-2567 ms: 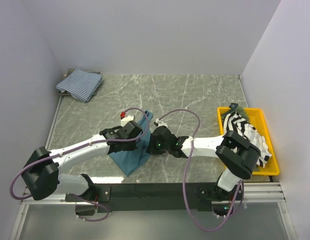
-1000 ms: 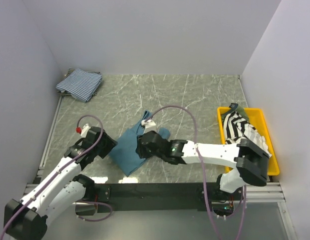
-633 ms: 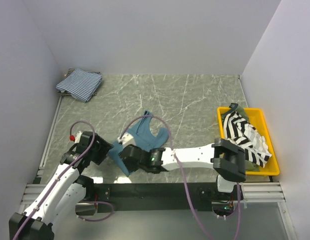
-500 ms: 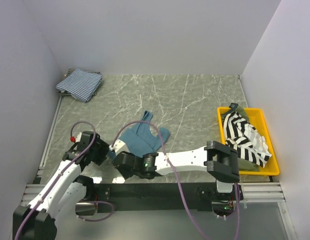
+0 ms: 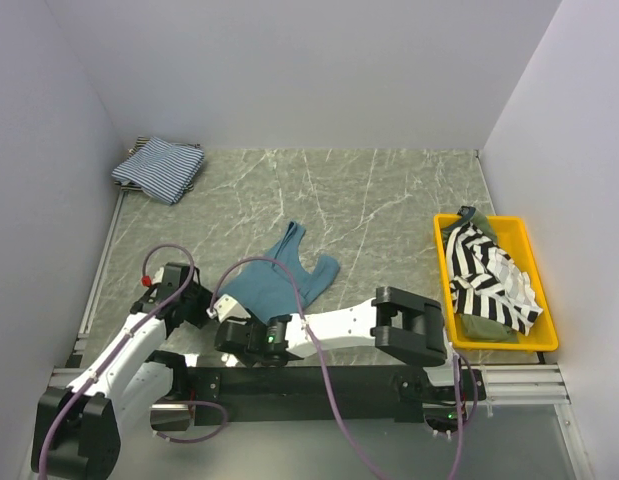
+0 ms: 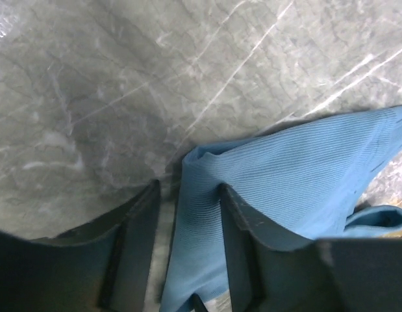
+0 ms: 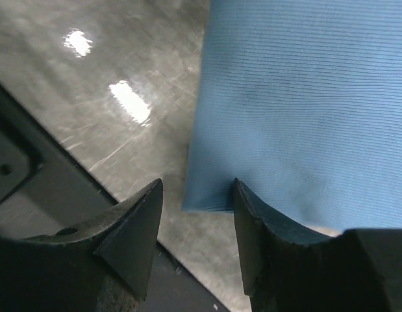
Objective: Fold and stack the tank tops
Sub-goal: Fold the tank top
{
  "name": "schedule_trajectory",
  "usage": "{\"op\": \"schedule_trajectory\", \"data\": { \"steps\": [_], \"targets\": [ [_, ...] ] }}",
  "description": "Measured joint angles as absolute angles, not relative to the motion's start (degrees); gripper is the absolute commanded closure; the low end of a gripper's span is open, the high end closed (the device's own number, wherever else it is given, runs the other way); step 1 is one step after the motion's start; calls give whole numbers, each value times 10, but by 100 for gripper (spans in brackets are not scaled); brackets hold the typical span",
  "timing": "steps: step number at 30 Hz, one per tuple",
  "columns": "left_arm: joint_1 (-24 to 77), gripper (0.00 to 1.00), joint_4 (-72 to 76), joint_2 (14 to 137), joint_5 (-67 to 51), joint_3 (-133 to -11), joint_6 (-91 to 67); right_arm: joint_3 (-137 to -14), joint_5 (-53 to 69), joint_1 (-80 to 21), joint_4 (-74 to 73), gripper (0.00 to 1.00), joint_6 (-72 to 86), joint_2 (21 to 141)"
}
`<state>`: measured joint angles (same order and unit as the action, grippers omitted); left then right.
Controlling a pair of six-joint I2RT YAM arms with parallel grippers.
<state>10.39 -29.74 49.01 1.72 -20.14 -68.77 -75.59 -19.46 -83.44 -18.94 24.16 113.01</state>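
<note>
A plain teal-blue tank top (image 5: 279,278) lies spread on the marble table near the front. My left gripper (image 5: 197,306) stands open at its left corner, and the cloth (image 6: 285,169) runs up between the fingers (image 6: 139,240). My right gripper (image 5: 231,336) is open at the near corner, with the cloth's hem (image 7: 304,97) just between its fingertips (image 7: 243,214). A folded fine blue-and-white striped tank top (image 5: 159,168) sits at the back left. The black-and-white striped tank top (image 5: 489,272) and an olive-green tank top (image 5: 479,326) lie bunched in the tray.
The yellow plastic tray (image 5: 519,222) stands at the right edge of the table. White walls close in the left, back and right sides. A black rail (image 7: 32,175) runs along the table's near edge, just below the right gripper.
The right arm has swept from the middle of the teal top to its near-left corner. The left gripper has moved nearer, onto the left corner. The top lies flatter and more spread.
</note>
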Motion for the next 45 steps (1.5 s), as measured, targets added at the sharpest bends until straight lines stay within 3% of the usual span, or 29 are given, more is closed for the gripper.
{"op": "schedule_trajectory", "data": {
  "steps": [6,9,10,12,13,14,20,32,37,45],
  "targets": [
    [102,64,-263,504,13,-192,-682,-766,-206,-837,-204,48,243,1145],
    [102,74,-247,514,14,-190,-681,-772,-206,-837,-217,61,246,1147],
    [102,81,-242,518,13,-189,-680,-774,-206,-837,-220,72,246,1147],
    [102,87,-232,524,14,-189,-677,-778,-203,-837,-224,82,247,1147],
    [102,98,-226,528,14,-187,-676,-780,-200,-837,-225,90,249,1147],
    [102,99,-220,528,13,-186,-677,-784,-197,-837,-228,93,248,1147],
    [99,100,-229,531,42,-202,-668,-831,-141,-829,-237,99,243,1147],
    [4,99,-292,537,62,-366,-575,-939,29,-784,-185,100,253,1145],
    [19,99,-283,588,34,-424,-548,-846,84,-728,-121,100,292,1098],
    [167,99,-259,695,39,-506,-559,-650,119,-650,-33,100,366,946]
  ]
}}
